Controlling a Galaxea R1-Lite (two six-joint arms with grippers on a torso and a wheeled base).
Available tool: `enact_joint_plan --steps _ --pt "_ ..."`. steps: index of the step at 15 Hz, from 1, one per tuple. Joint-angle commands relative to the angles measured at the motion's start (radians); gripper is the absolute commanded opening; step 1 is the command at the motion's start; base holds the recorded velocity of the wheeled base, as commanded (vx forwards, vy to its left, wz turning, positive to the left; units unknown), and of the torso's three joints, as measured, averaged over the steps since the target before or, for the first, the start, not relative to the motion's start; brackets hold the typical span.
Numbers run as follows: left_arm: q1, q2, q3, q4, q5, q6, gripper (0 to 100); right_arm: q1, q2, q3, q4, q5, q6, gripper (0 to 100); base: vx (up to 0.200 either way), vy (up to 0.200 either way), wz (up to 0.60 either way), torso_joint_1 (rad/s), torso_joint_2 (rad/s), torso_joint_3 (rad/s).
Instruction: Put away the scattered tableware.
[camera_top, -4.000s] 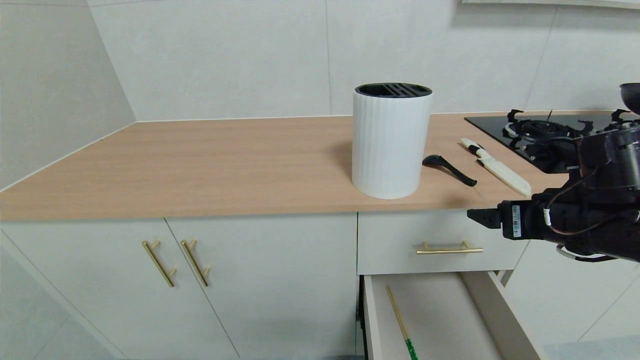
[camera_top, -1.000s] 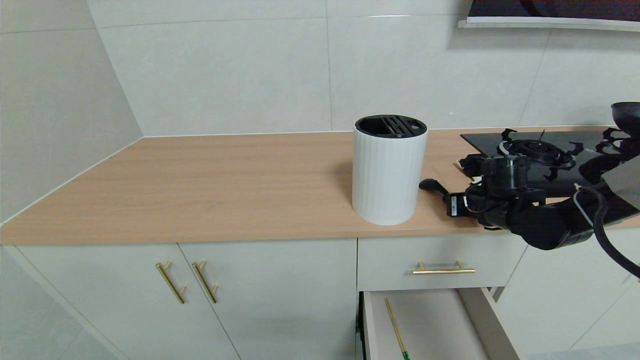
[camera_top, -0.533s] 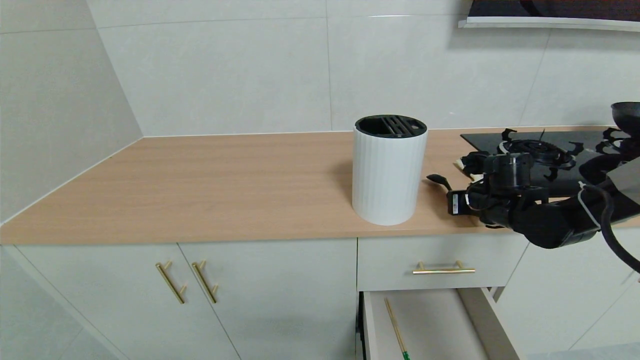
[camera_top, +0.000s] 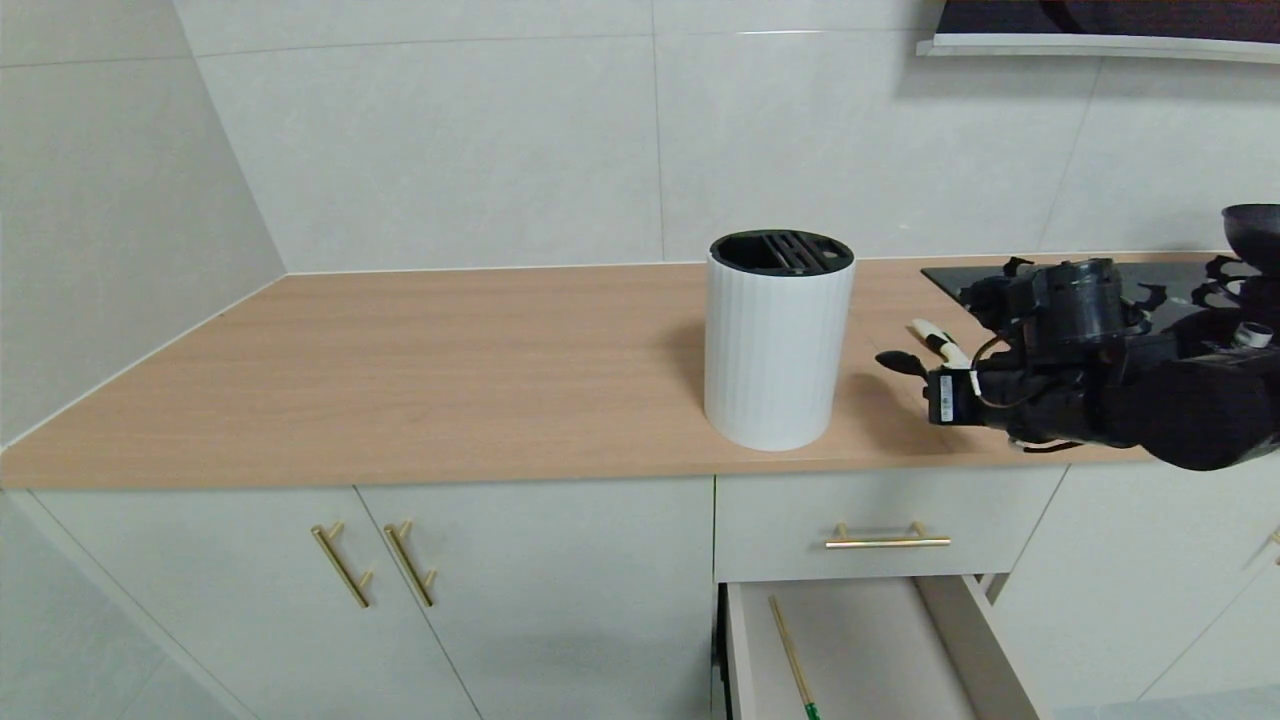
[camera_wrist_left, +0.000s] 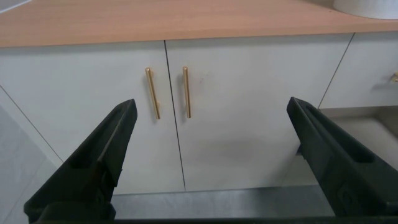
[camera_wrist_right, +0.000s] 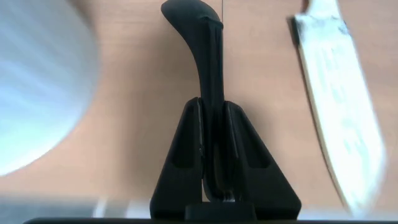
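Fingers (camera_wrist_right: 180, 149) of the right gripper (camera_wrist_right: 211, 109) clamp the black spoon (camera_wrist_right: 193, 25) above the table (camera_top: 450, 350).
Knife (camera_top: 940, 342), 3 o'clock of the knife block (camera_top: 778, 340), lies unstowed; left gripper (camera_wrist_left: 210, 109) gapes wide.

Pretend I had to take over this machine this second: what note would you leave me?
Right tool: shut on the handle of the black spoon, holding it over the countertop, right of the white holder.
Left tool: open, empty, low before the cabinet doors.
Knife: lying on the countertop beside the stove.
Chopsticks: in the open drawer.
Done: spoon gripped; chopsticks apparently stowed.
Left: stow the spoon, probably in the holder or drawer, then the knife.
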Motion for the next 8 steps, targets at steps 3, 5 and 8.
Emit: enact_joint_plan --steps 3,5,8 --pt "0.0 0.0 0.0 0.0 0.0 0.001 100 0.066 -0.272 0.08 0.185 -0.001 0.025 0 0.0 0.0 0.0 0.0 0.0 0.0" --pt "0.0 0.0 0.0 0.0 0.0 0.001 100 0.088 -0.373 0.166 0.26 0.006 0.03 0 0.0 0.0 0.0 0.0 0.0 0.0" --pt "0.0 0.0 0.0 0.0 0.0 0.001 100 0.088 -0.424 0.293 0.265 0.018 0.03 0 0.0 0.0 0.0 0.0 0.0 0.0"
